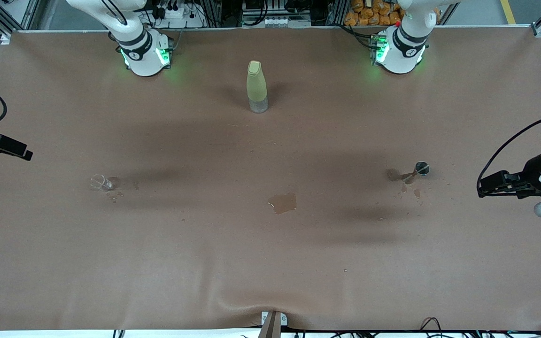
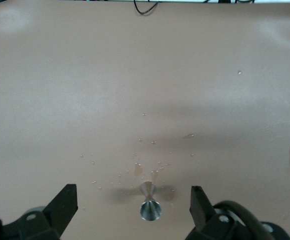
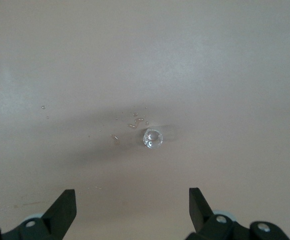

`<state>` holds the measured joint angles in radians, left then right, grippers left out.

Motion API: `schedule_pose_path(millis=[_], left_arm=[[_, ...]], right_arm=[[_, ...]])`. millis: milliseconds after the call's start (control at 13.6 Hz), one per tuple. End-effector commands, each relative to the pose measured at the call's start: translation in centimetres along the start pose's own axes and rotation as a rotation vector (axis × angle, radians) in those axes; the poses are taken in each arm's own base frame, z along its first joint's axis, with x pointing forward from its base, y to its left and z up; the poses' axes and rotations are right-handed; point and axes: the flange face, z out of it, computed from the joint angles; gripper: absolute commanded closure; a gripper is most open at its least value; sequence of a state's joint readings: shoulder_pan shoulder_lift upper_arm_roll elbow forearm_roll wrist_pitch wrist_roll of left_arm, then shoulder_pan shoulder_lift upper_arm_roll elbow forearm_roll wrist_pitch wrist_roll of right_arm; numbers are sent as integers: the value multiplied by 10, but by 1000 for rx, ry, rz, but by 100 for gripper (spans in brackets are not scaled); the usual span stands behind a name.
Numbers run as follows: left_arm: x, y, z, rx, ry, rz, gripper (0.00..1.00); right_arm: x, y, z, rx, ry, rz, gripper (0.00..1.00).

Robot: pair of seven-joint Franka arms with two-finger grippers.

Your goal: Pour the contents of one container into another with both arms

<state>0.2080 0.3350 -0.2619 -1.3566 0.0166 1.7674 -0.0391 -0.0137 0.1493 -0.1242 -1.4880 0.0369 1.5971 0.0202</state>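
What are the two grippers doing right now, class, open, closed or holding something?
Left gripper: open, holding nothing, over the metal jigger.
Right gripper: open, holding nothing, over the table near the small glass.

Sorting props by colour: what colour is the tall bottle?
Pale yellow-green bottle, clear base; front view shows it best.

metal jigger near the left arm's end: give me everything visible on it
The metal jigger is a small silvery hourglass-shaped measure, two cones joined at a narrow waist. It stands upright on the brown table cover, its open top cup shiny inside; any contents cannot be told. Droplets and small wet patches dot the cover around it. Nothing grips it: the left gripper is above it, fingers wide open either side in the left wrist view.
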Motion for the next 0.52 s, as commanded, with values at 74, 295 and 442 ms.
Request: schedule_pose_path(millis=[74, 295, 442], left_arm=[[-14, -9, -23, -20, 12, -64, 0], [-17, -14, -31, -8, 18, -54, 0], [-19, 3, -35, -12, 23, -62, 0]], right_arm=[[-14, -1, -17, 9, 26, -25, 0], [-32, -1, -27, 20, 100, -42, 0], [-34, -11, -39, 20, 118, -76, 0]])
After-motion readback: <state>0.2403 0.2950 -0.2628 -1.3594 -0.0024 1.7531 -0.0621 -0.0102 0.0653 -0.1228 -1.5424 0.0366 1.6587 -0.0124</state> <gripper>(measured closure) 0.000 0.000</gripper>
